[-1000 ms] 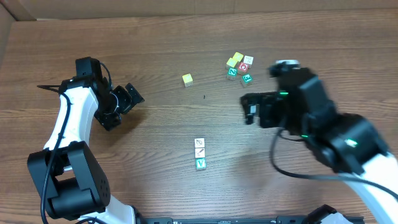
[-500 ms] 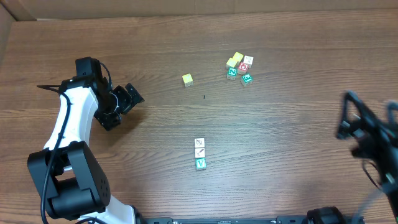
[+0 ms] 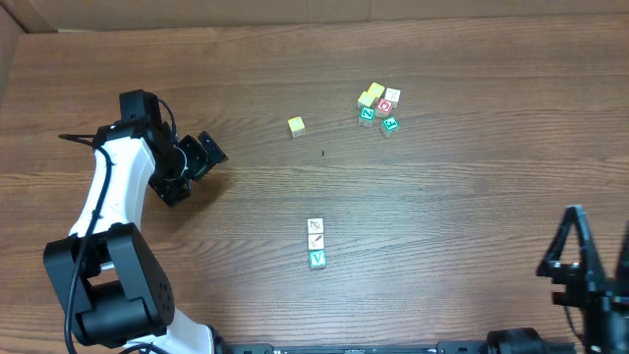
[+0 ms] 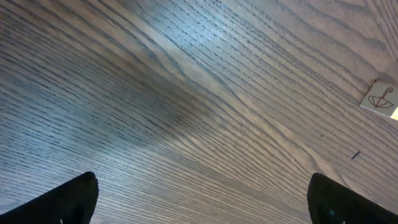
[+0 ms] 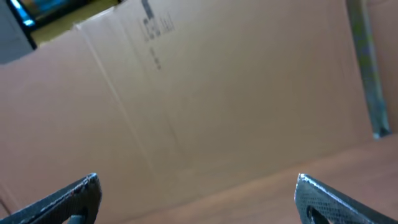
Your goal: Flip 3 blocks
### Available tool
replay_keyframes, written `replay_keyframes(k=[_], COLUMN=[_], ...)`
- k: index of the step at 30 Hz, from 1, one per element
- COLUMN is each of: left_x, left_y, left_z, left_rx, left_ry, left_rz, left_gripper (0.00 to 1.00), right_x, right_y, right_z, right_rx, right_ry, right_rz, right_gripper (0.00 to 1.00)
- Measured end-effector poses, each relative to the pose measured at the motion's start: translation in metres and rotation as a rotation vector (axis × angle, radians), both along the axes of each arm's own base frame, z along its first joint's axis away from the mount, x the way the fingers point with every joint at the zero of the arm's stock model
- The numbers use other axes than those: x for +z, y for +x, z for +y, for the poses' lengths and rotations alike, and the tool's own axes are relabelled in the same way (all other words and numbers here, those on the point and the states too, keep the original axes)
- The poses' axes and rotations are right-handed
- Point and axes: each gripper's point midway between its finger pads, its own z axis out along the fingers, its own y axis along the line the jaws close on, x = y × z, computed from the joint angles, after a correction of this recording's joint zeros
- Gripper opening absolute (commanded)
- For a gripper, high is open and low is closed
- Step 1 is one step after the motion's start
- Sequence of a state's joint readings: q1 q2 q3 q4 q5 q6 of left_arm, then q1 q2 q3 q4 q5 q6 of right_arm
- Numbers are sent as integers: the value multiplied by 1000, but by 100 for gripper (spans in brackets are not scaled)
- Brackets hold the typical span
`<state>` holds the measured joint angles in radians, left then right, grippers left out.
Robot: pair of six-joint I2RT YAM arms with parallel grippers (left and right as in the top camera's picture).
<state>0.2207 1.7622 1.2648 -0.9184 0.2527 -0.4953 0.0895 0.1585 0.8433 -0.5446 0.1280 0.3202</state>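
Observation:
Three tiny blocks lie in a short column at the table's centre front: a white-faced one (image 3: 315,226), a second white one with a reddish mark (image 3: 316,241), and a teal-green one with a white letter (image 3: 317,259). My left gripper (image 3: 197,169) stands open far to their left, over bare wood, with nothing between its fingers (image 4: 68,200). My right gripper (image 3: 578,264) is pulled back to the front right corner, well clear of the blocks. It is open and empty, and the right wrist view shows only its fingertips (image 5: 78,198) against a cardboard wall (image 5: 205,93).
A cluster of several small cubes (image 3: 378,106) sits at the back right, yellow, red-faced and green among them. A lone yellow cube (image 3: 296,125) lies left of it. In the left wrist view a white cube face with an umbrella-like mark (image 4: 380,98) shows at the right edge.
My right arm has swung away from the middle right of the table and withdrawn to the front right corner. The left arm and the blocks have not moved.

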Motion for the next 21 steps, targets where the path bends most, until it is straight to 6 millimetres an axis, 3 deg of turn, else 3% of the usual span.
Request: replay_keyframes(k=[7,13,21], left_x=[0,0,0], left_y=[0,0,0], left_z=[1,1,1], left_rx=[0,0,0], left_ry=[3,3,3], left_rz=[0,0,0], left_gripper=[100,100,100], right_x=[-24,-50,-70], right_y=[22,42,49], right_z=[5,9,13], right_rx=[13,30,48], right_ry=[-1,-9,-14], right_rz=[-207,-282,-360], right_gripper=[100,100,100])
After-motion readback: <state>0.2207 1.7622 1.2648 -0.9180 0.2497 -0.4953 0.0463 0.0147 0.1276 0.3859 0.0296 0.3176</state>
